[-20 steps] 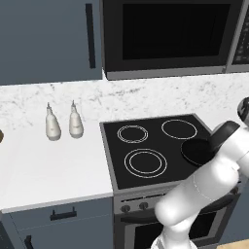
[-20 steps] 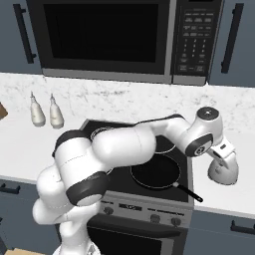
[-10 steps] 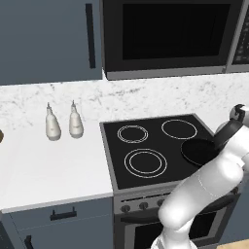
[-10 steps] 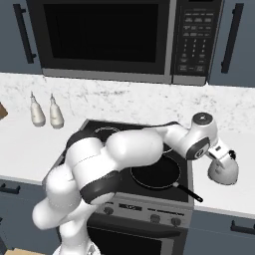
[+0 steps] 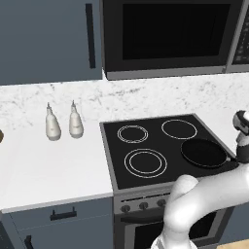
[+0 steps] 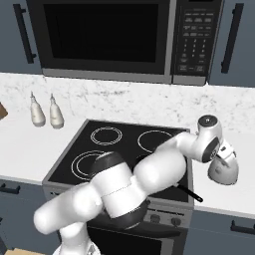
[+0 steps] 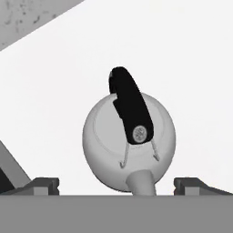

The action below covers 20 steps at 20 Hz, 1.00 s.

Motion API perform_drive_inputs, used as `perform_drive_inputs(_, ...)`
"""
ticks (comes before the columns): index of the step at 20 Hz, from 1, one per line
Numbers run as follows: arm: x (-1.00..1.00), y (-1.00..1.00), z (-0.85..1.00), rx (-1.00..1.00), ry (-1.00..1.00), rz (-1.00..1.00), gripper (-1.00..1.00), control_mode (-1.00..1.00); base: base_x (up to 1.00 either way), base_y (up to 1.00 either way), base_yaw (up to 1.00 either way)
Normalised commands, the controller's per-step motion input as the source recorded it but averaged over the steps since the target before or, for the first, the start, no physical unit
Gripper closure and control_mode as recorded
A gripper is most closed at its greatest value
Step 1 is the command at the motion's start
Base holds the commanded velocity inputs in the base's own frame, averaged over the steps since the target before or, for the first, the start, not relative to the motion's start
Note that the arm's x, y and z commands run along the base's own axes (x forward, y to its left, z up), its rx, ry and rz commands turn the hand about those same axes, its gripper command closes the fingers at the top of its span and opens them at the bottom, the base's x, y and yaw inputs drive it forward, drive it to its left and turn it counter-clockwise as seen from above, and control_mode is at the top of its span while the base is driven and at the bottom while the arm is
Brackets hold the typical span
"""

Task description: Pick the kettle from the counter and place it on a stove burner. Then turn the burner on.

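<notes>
The pale grey kettle (image 6: 223,172) stands on the white counter (image 6: 236,196) to the right of the stove. In the hand view I look down on the kettle (image 7: 129,141), with its dark arched handle on top and its spout pointing at the camera. My gripper (image 7: 117,185) is open, one fingertip (image 7: 43,184) to each side of the kettle and well apart from it. From the right base view the gripper (image 6: 226,155) hangs just above the kettle. The widest stove burner (image 5: 145,162) is the unlit front left ring pair.
A round black frying pan (image 5: 204,152) sits on the front right of the cooktop, its handle (image 6: 188,192) sticking out toward the kettle. Two white pear-shaped bottles (image 5: 62,124) stand on the left counter (image 5: 53,168). A microwave (image 6: 107,37) hangs above the stove.
My arm's bulky elbow has swung right, in front of the stove. The hand stays over the kettle, turned to look straight down on it. The kettle has not moved.
</notes>
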Motion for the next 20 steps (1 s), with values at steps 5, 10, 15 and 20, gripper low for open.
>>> perform_drive_inputs(5, 0.1, -0.31, 0.0, 0.0, 0.0, 0.0, -1.0, -1.0, 0.0, 0.0, 0.0)
perform_drive_inputs(10, 0.07, -0.35, -0.02, 0.0, -0.01, 0.0, -1.0, -1.0, 0.0, 0.0, 0.0)
perform_drive_inputs(15, 0.29, -0.08, -0.2, 0.0, -0.03, 0.0, -1.0, -1.0, 0.0, 0.0, 0.0)
perform_drive_inputs(20, 0.18, -0.15, -0.31, 0.0, -0.01, 0.0, 1.0, -1.0, 0.0, 0.0, 0.0)
